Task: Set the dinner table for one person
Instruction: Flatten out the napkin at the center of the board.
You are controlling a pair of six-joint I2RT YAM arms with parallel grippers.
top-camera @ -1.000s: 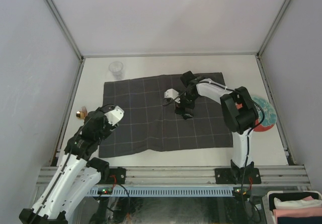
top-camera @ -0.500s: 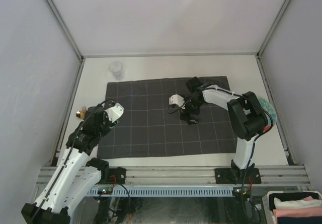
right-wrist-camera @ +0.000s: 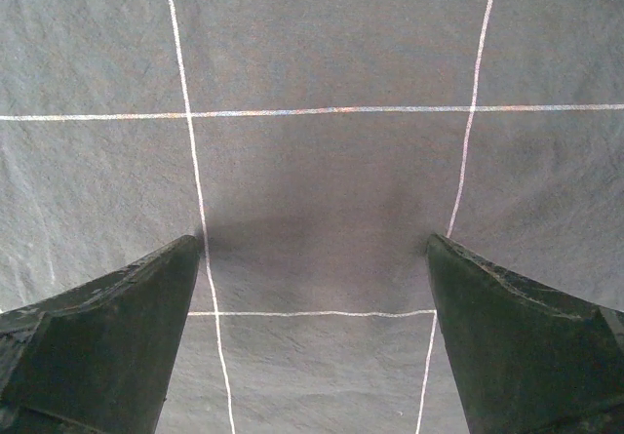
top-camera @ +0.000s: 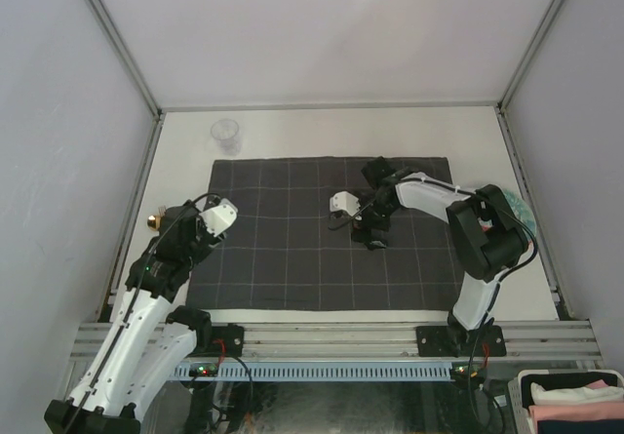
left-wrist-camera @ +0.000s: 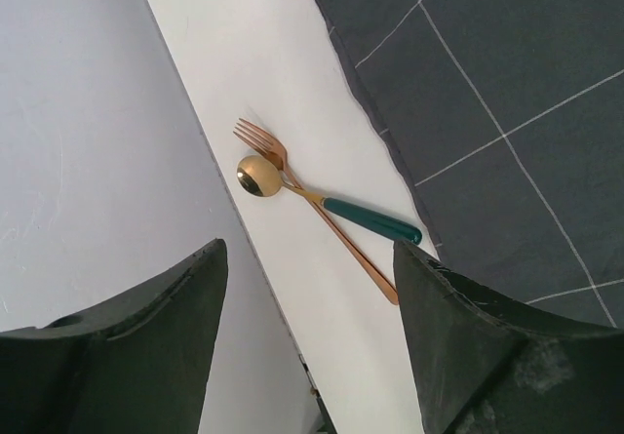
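Though laid with a cloth [top-camera: 292, 239], table [top-camera: 292, 127]: off-white, bare strips showing on the far, left and right sides; no place set yet.
cloth: dark grey check, spread flat across the middle; nothing resting on it; seemingly ready as the placemat.
right arm [top-camera: 483, 239]: reaching in from the right over the cloth.
right gripper [right-wrist-camera: 317, 258]: low over the cloth, right of centre; jaws wide apart, nothing between them but fabric.
left gripper [left-wrist-camera: 310, 288]: above the left bare strip; jaws apart, empty; cutlery lying below, framed between them.
plate [top-camera: 525, 221]: teal pattern, red rim; at the table's right edge, off the cloth, mostly hidden behind the right arm; not yet brought to the middle.
glass [top-camera: 225, 136]: clear, upright, on bare table beyond the cloth's far left corner, apart from it; not yet placed.
spoon [left-wrist-camera: 292, 188]: gold bowl, green handle; on the left strip, handle end just beside the cloth's edge; touching or not, cannot tell.
fork [left-wrist-camera: 261, 139]: copper-gold, crossed with the spoon, tines toward the wall.
done, by the look of it: the cloth only.
left, by judgement: plate onto the cloth, fork and spoon beside it, glass above.
progress: early, perhaps a fifth.
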